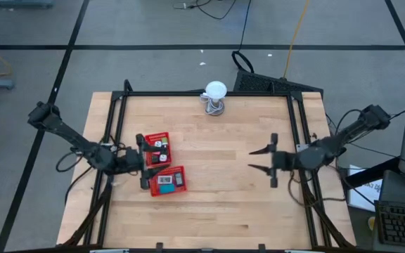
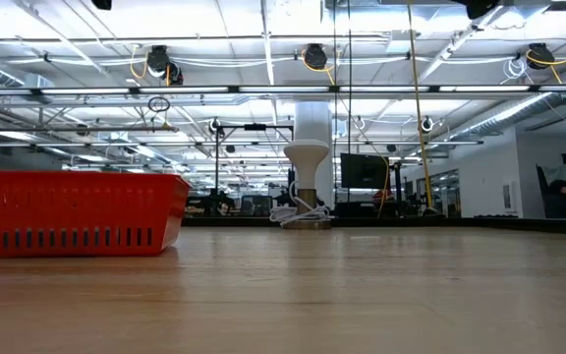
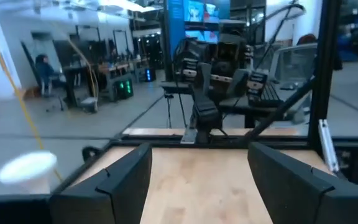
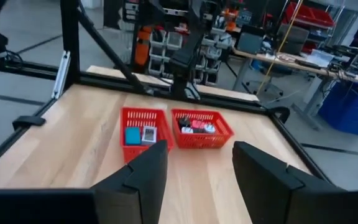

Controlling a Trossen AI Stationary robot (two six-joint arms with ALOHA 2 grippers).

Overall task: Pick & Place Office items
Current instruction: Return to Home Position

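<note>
On wooden surface (image 1: 216, 204): two red mesh baskets (image 4: 204, 140), adjacent.
Teal-blue flat packet (image 4: 132, 135): one, long axis unclear.
Left gripper (image 1: 142, 162): fingers spread.
Right gripper (image 1: 252, 159): fingers spread.

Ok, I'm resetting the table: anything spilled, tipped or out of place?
Nothing stands out. Both red baskets sit upright side by side with the items inside, none loose on the table. The white lamp-like device stands upright at the far edge. The left claw and right claw are open.

Bright, even light reaches you from ceiling strips (image 2: 263, 90); the white lamp-like device glares off to the left in your left gripper's view.
</note>
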